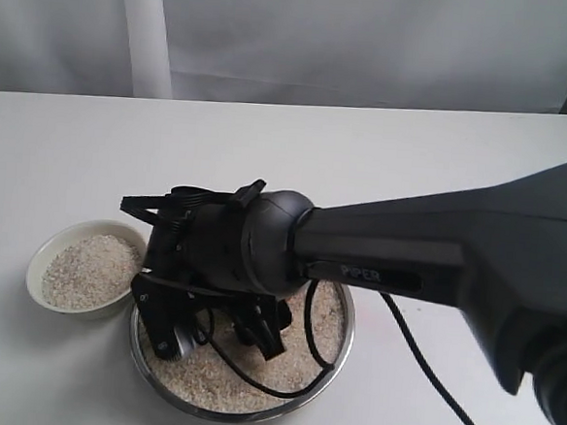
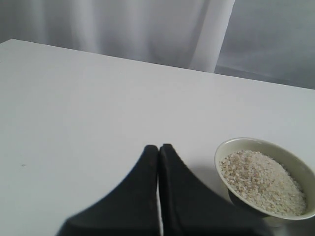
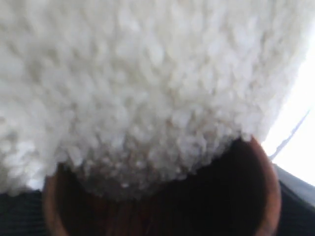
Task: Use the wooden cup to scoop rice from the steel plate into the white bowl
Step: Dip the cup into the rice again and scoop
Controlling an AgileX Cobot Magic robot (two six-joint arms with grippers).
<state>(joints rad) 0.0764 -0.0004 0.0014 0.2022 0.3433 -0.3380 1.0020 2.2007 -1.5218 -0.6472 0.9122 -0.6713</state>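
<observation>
The steel plate (image 1: 349, 326) sits at the front centre of the table, covered with rice (image 1: 223, 381). My right gripper (image 1: 218, 340) reaches down into it from the right, and the arm hides the cup in the exterior view. In the right wrist view the wooden cup (image 3: 268, 189) fills the lower part of the picture. Its dark mouth is pressed into the rice (image 3: 147, 73), and grains lie inside it. The white bowl (image 1: 33, 271) stands just left of the plate, holding rice (image 1: 90, 269). My left gripper (image 2: 158, 147) hovers shut and empty over bare table beside the white bowl (image 2: 218, 156).
A black cable (image 1: 428, 369) runs from the right arm across the plate's rim and over the table to the front right. A pale curtain (image 1: 296, 29) hangs behind the table's far edge.
</observation>
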